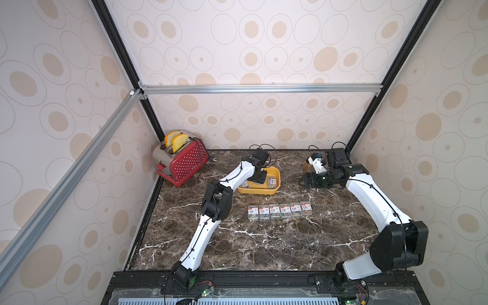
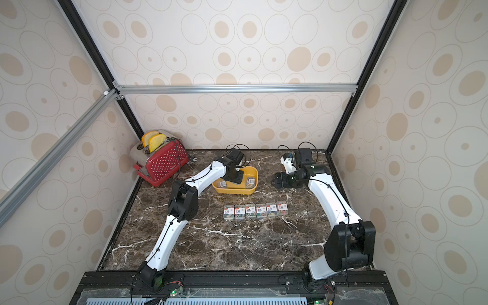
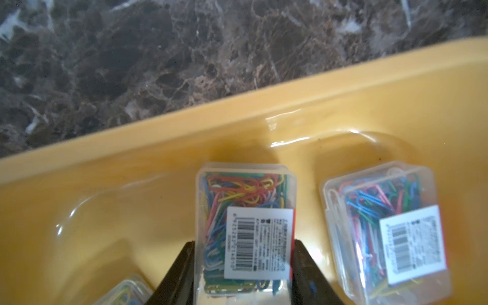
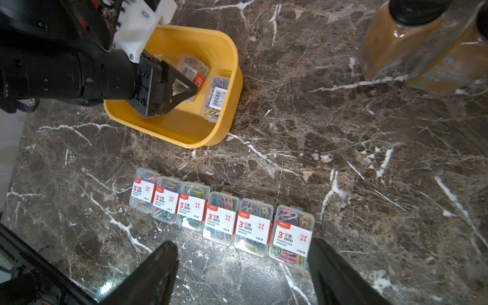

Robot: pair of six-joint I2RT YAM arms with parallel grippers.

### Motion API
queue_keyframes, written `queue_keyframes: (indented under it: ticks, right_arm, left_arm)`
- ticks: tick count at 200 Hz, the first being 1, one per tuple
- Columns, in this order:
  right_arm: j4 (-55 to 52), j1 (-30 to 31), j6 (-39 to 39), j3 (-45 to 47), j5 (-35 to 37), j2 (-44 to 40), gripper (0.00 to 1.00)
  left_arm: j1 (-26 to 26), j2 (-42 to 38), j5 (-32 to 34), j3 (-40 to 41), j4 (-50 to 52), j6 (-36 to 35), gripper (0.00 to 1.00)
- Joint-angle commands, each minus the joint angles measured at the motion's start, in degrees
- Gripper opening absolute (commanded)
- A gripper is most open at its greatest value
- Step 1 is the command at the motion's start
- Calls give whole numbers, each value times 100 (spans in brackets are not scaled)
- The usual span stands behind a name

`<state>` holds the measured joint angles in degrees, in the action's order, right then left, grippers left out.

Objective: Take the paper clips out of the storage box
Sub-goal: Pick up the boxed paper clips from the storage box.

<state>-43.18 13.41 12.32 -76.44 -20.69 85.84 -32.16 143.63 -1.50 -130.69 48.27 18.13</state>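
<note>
The marble-patterned tabletop (image 1: 264,245) is carrying every item. At its left rear, a red dotted toaster (image 1: 182,162) is standing with two bread slices (image 1: 176,142) sticking out of its slots. No lettering on it is legible.

The left gripper (image 3: 244,241) is hanging down inside the storage box (image 1: 257,191). This yellow tub is sitting at mid-rear, with its long axis running left to right in both top views. The black fingers (image 3: 177,269) are pressing against both long sides of the gripped clip box (image 3: 245,211). That box's long axis is lying in line with the fingers and pointing at the tub wall. Whether it is clearing the tub floor cannot be told. Its barcode label is facing up, with digits too blurred to read. A second clip box (image 3: 383,229), also barcode side up, and a third clip box (image 3: 124,290), only partly visible, are flanking the gripper inside the tub.

In front of the tub and apart from it, a row of six paper clip boxes (image 4: 221,219) is lying flat, side by side. The row is running left to right, and each long axis is pointing front to back. Each white-and-red label is showing a large red "3", Chinese characters and "PAPER CLIPS".

To the right of the tub, the right gripper (image 4: 241,241) is hovering above the tabletop, with its jaws spread wide and holding nothing. A brown jar (image 4: 396,50) with a black cap is standing at right rear.
</note>
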Motion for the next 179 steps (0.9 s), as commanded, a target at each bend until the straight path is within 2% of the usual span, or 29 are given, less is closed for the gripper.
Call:
queue_keyframes:
  ticks: [1,22,38,52,73,87,99,138,179]
  right_arm:
    - [342,43,156,123,-581,-213,87]
    - [593,45,426,59,-1088,-123,87]
    - [877,42,696,79,-1662,-32,87]
    - [1302,45,1008,206,-2282,18,87]
    - [1938,47,1570,373,-2813,90,87]
    - [2483,43,1980,484,-3043,83,88]
    - [2943,46,2362,491,-3171,130,88]
    - [4145,86,3676,219,-3561,621,89]
    - [4588,293,4160,-96,-3636,1130,91]
  left_arm:
    - [58,-982,-740,22,34,-42,41]
    - [265,-1698,-2014,310,-79,360,41]
    - [550,-2293,-3333,1047,-768,1174,41]
    - [754,-2899,-4298,2179,-2339,2313,42]
    - [840,-3498,-5000,3449,-4289,3768,42]
    - [842,-3769,-5189,4092,-5415,4640,42]
    - [836,-3968,-5219,4486,-5968,5084,42]
    - [782,-4391,-5255,5056,-6467,5462,43]
    - [637,-4423,-5278,5251,-7049,5890,43]
